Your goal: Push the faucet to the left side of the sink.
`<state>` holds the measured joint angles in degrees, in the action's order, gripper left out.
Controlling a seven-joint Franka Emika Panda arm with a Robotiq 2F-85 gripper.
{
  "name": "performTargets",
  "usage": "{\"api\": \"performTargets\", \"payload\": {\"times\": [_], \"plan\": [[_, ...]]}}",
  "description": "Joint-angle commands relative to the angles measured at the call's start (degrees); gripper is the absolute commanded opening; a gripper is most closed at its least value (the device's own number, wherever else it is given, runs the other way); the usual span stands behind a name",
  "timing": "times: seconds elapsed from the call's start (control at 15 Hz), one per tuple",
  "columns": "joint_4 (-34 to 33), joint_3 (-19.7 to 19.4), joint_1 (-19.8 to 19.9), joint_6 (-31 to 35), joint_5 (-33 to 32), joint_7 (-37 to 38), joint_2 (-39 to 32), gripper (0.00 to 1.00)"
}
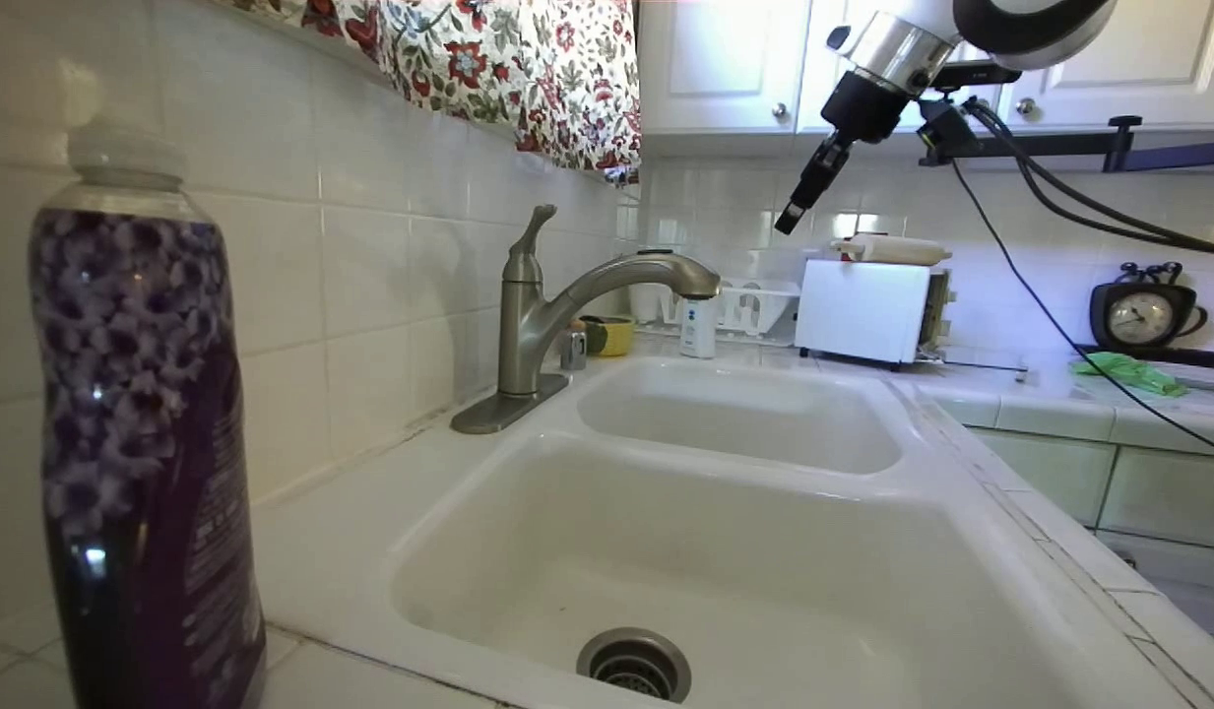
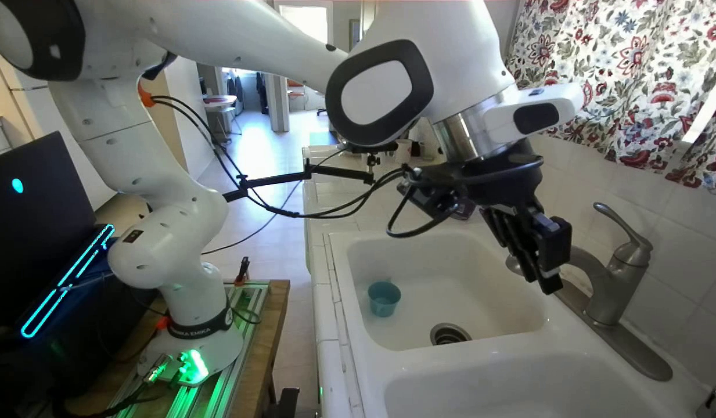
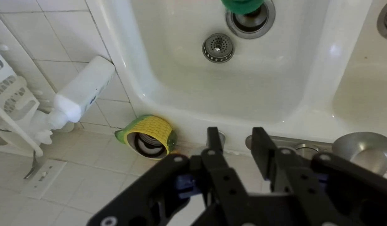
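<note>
Wrist view: the black two-finger hand [image 3: 236,130] grasps nothing; its fingers stand apart. In an exterior view, the brushed-grey metal faucet [image 1: 528,330] stands on the rim of the glossy white double-basin sink [image 1: 734,468], its low arched spout [image 1: 631,270] reaching out over the sink. Hand is apart from the spout, on the side away from the dark purple floral bottle [image 1: 144,443]. My read: push not started; "left" means the bottle-side basin [image 1: 744,566], so the hand looks to be on the correct side for it. To do it well: fingers together first, one stiff pusher. Come to spout height, meet its flank near the outlet end for leverage. Sweep a slow arc around the faucet base, not a straight line, or contact likely slips. Keep off the upright grey lever [image 1: 530,241]; a knock could start the flow. Stop with the outlet over that basin.
</note>
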<state>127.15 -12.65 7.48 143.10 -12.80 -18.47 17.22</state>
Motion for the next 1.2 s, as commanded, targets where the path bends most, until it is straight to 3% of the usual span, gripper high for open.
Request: {"api": "performTargets", "payload": {"times": [0.0,0.4,0.8,1.13], "plan": [[-2.2,1.5,0.0,0.9,0.0,1.1,-3.3,0.02],[-2.6,2.4,-1.8,2.3,3.9,0.0,-5.5,0.0],[-1.4,2.1,-5.4,4.4,15.7,-2.1,-6.4,0.0],[-1.2,2.4,-6.6,5.0,20.1,-3.9,-7.1,0.0]]}}
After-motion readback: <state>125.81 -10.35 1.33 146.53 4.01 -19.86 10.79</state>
